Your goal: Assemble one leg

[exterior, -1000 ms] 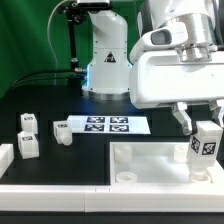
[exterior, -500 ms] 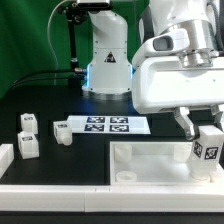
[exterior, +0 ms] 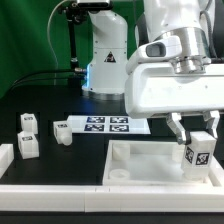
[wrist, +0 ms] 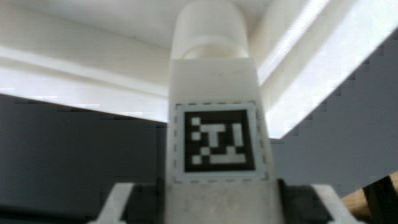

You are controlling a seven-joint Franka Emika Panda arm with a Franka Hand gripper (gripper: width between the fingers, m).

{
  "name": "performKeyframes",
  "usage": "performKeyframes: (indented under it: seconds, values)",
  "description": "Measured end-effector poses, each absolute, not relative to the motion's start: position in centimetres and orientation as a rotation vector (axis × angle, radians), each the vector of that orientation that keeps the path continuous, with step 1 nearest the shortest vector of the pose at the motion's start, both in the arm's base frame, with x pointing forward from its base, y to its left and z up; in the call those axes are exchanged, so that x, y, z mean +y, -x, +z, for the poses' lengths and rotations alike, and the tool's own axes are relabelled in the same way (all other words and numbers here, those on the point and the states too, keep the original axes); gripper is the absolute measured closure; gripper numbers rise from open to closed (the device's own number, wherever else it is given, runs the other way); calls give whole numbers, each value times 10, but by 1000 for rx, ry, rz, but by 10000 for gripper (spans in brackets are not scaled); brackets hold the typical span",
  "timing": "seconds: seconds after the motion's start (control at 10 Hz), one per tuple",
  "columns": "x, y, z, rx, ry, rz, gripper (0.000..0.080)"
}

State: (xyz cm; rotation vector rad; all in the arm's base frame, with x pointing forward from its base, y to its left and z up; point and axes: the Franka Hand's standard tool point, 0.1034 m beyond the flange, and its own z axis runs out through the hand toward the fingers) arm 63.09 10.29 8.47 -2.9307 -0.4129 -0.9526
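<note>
My gripper (exterior: pixel 196 138) is shut on a white leg (exterior: pixel 198 156) with a black-and-white tag and holds it upright over the right side of the large white rimmed tabletop (exterior: pixel 135 170). In the wrist view the leg (wrist: pixel 217 110) fills the middle, its round end pointing away, with my fingers (wrist: pixel 125 205) on both sides. Three more legs lie on the black table at the exterior view's left: one (exterior: pixel 29 121), one (exterior: pixel 28 144) and one (exterior: pixel 61 130).
The marker board (exterior: pixel 108 125) lies flat behind the tabletop. The robot's base (exterior: pixel 105 60) stands at the back before a green curtain. A white block (exterior: pixel 5 158) sits at the left edge.
My gripper with the leg has moved a little toward the exterior view's left and down over the tabletop. The other legs have not moved.
</note>
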Motion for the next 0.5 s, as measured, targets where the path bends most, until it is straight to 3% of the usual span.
performKeyframes:
  seconds: [0.1,0.2,0.3,0.4,0.5]
  values:
    - [103,-631,84,-413,2931,-951,461]
    - [103,-631,84,-413,2931,-951,326]
    - [103,-631,84,-413,2931,-950,326]
    - [103,-631,84,-412,2933,-945,186]
    - [105,-629,87,-346,2952,-852,161]
